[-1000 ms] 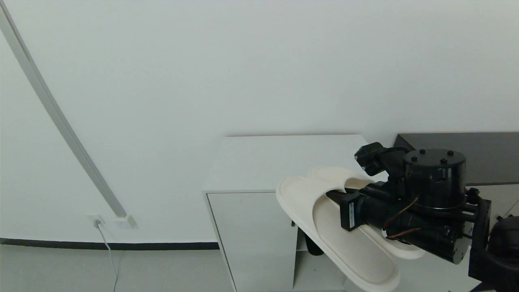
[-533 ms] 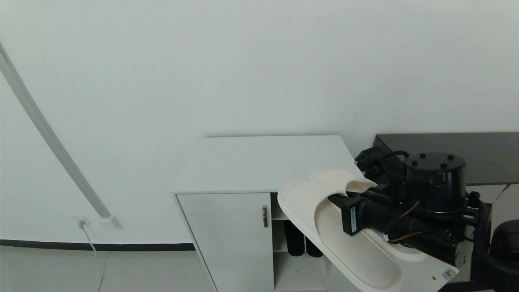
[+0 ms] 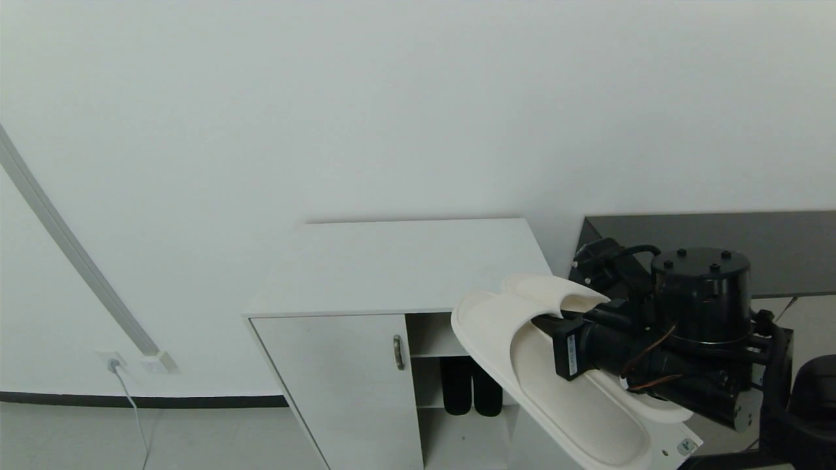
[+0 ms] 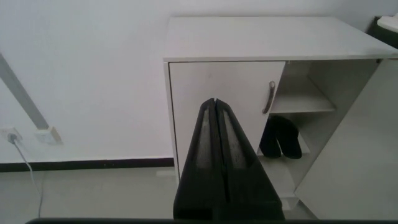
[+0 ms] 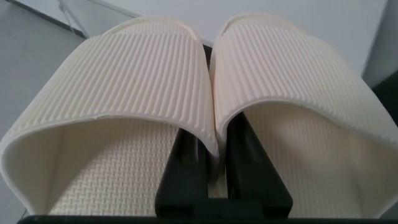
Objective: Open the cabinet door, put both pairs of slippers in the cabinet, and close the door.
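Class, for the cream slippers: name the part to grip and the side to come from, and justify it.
Pinch the two straps together where they touch, coming from the open heel end. The slippers lie side by side and each strap forms a tunnel, so one finger fits inside each; the right gripper holds them this way.

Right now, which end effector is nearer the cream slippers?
Right. The right end effector is shut on the cream slippers; the left end effector, shut and empty, points at the closed cabinet door, apart from them.
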Tool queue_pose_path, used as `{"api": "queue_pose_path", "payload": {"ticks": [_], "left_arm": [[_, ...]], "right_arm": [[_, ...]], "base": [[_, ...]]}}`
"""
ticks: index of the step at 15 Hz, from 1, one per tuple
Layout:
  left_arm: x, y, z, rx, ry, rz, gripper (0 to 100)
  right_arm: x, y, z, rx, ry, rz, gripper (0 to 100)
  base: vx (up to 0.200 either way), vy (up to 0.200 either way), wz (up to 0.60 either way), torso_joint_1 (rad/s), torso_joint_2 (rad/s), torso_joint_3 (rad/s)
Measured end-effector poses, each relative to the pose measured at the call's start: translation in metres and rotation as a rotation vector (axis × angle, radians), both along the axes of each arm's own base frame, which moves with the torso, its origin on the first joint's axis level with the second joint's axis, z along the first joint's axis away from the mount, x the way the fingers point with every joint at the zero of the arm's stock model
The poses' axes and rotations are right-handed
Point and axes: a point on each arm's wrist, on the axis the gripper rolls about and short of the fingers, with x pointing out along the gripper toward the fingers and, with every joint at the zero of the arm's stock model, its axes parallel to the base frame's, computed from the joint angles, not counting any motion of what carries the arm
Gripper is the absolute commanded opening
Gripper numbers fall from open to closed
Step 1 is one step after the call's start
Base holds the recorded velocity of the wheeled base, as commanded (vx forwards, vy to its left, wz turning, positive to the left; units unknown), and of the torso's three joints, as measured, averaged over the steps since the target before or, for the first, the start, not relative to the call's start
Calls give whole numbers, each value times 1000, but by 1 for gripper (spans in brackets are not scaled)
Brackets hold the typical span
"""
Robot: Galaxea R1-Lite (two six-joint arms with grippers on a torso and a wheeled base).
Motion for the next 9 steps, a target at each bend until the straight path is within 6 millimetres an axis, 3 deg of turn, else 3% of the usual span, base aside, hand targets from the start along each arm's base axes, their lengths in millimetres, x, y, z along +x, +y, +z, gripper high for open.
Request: {"api": "queue_pose_path", "payload": {"ticks": [9], "left_arm": [[0, 0, 0, 0, 0, 1, 0]], "right_arm": [[-7, 6, -3, -6, 8, 35, 0]], "base": [[0, 0, 0, -9, 13, 12]]}}
